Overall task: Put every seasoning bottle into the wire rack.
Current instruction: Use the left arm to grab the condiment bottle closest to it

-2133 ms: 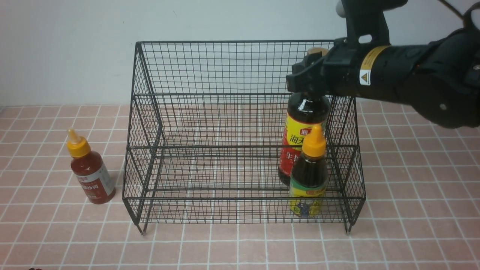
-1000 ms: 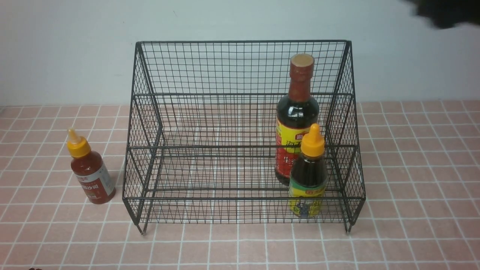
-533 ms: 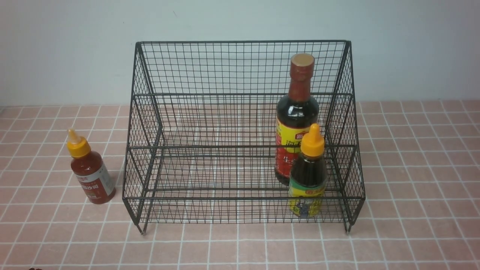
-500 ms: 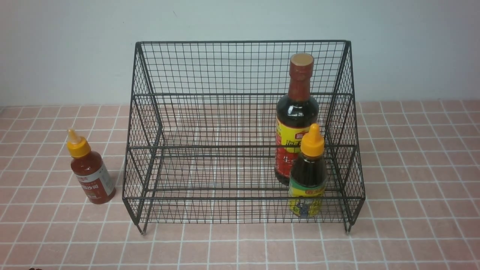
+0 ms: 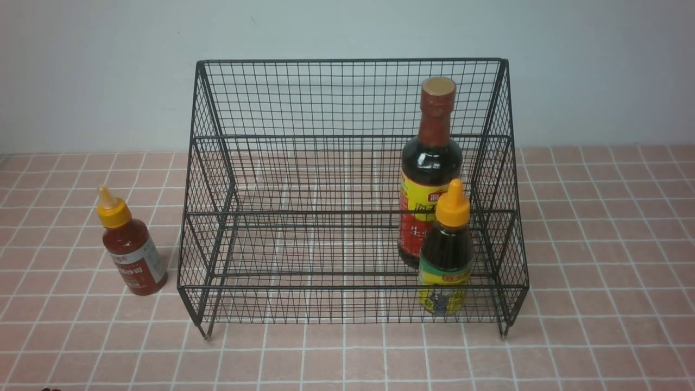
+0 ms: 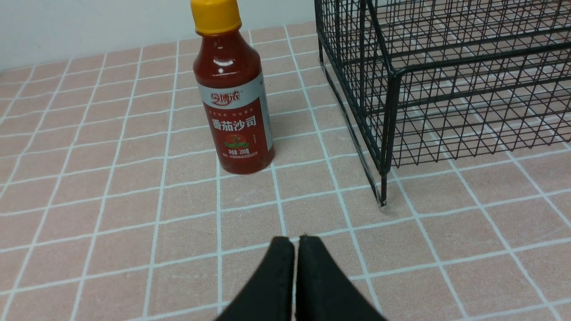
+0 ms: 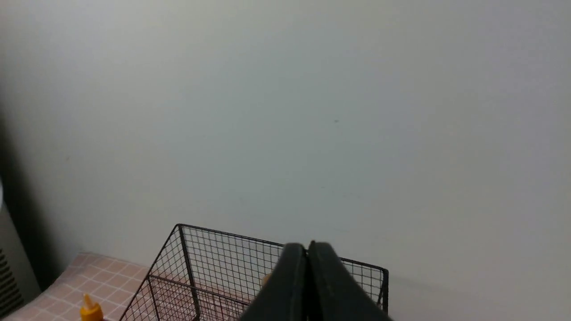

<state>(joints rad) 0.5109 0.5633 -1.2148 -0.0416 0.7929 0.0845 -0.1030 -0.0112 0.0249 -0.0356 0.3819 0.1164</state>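
The black wire rack stands mid-table. The tall dark soy-sauce bottle stands upright on its upper step at the right. The small dark bottle with the orange nozzle cap stands on the lower step in front of it. The red-sauce bottle with the yellow cap stands on the table left of the rack; it also shows in the left wrist view. My left gripper is shut and empty, low over the tiles, short of that bottle. My right gripper is shut and empty, high above the rack. Neither arm shows in the front view.
The table top is pink tile with white grout. A pale wall runs close behind the rack. The rack's front left foot stands to one side of my left gripper's fingertips.
My right arm let go of the tall soy-sauce bottle, rose and left the front view to the upper right. The bottle stays upright in the rack. Nothing else moved.
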